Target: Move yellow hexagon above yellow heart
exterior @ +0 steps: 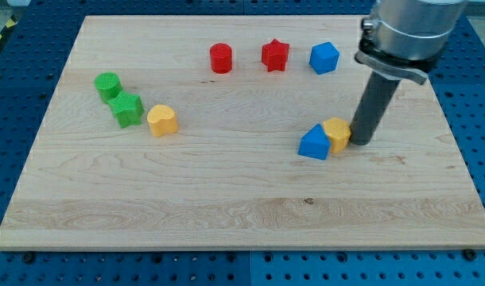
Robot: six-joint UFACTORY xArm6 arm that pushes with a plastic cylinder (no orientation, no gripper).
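Note:
The yellow hexagon lies right of the board's middle, touching a blue triangle on its left. My tip stands right against the hexagon's right side. The yellow heart lies far off at the view's left, beside the green blocks. The rod rises from the tip to the arm's grey end at the view's top right.
A green cylinder and a green star sit left of the heart. A red cylinder, a red star and a blue cube line the top. The wooden board lies on a blue pegboard.

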